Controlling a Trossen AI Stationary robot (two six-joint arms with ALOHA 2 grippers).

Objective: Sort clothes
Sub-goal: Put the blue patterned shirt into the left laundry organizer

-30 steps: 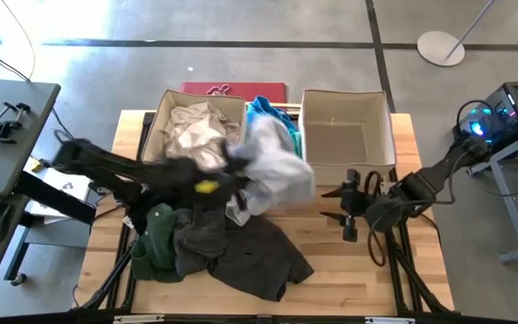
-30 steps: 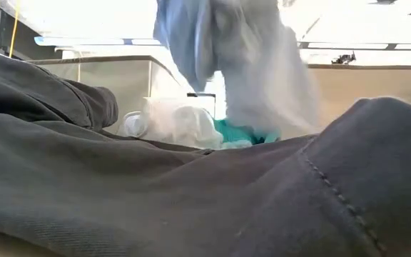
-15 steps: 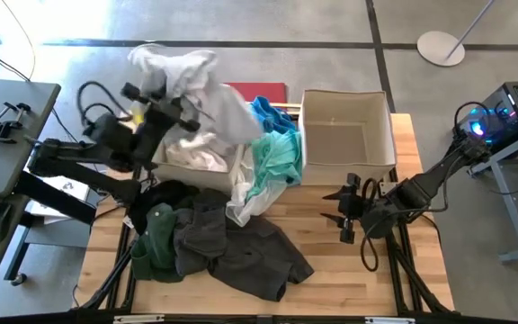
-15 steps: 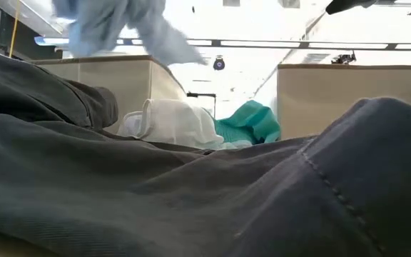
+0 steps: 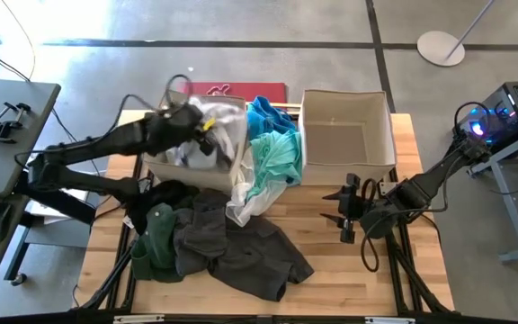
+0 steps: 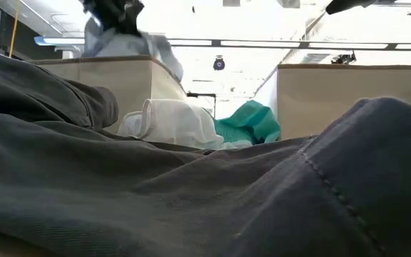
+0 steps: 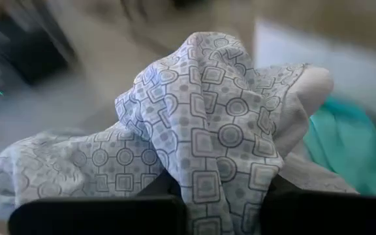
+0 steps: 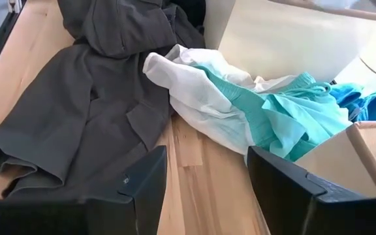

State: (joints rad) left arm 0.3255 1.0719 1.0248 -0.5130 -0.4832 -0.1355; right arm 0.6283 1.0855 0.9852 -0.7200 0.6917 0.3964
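- The left gripper (image 5: 187, 121) hangs over the left beige square fabric bin (image 5: 156, 162), its fingers pinched shut on a pale grey patterned cotton garment (image 7: 207, 143) that bunches above the bin's opening.
- Risk: part of the cloth drapes toward the bin's rim, so on release it could hang over the wall or slide out onto the pile beside it.
- Risk: the thin fabric may cling between the closed fingers and be dragged back out when the arm lifts.
- The right gripper (image 5: 349, 209) waits well above the table in front of the right beige square fabric bin (image 5: 389, 135), fingers apart and holding nothing; a reach toward the pile could cross the left arm's path.
- Still unsorted: a teal soft garment (image 5: 272, 157) and a white one (image 8: 201, 98) lie between the bins, a bright blue one (image 5: 261, 112) behind them, and charcoal (image 5: 241, 256), dark green (image 5: 156, 238) and black (image 5: 165, 193) pieces lie in a tangled heap at the front; pulling one may drag its neighbours.
- The tabletop (image 5: 367, 270) is pale wooden planking, bare at the right front.
- Around it: grey concrete floor, a side desk on the left, lit electronics on the right, and a round stand base at the far right.
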